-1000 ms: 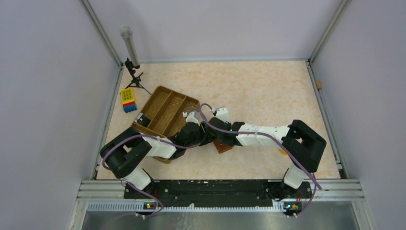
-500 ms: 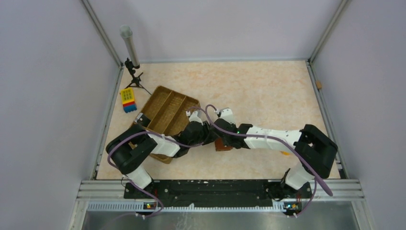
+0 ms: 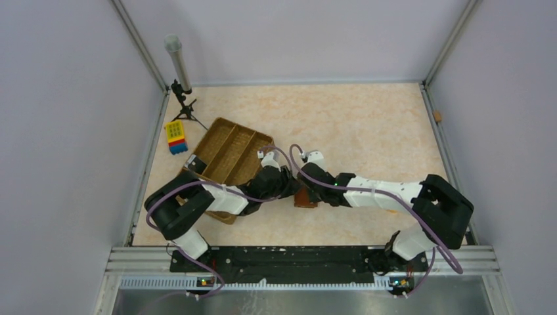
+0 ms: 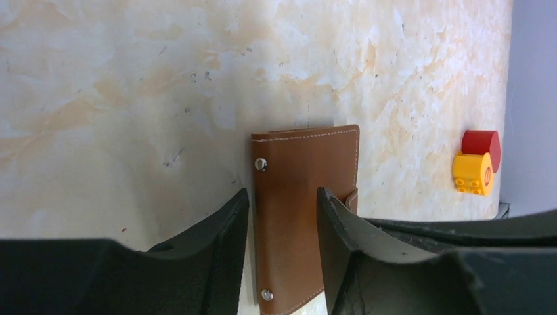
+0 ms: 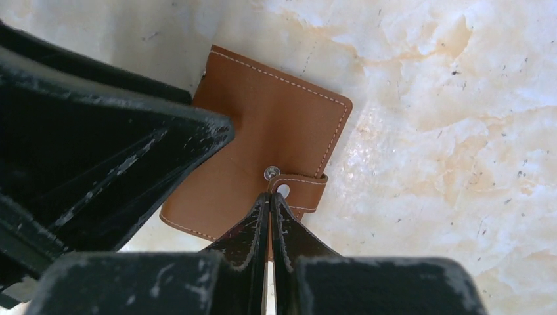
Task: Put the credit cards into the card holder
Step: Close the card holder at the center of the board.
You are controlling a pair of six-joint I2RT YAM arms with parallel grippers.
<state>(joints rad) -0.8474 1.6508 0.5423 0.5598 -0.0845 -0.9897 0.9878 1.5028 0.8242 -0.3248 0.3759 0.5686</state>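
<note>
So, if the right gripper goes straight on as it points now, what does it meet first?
The holder, probably at its snap strap: the shut right gripper points right at it; contact is unclear.

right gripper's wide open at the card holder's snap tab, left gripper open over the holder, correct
No: the right gripper is shut, fingertips together at the snap tab of the card holder, per the right wrist view. The left gripper is open over the holder.
</note>
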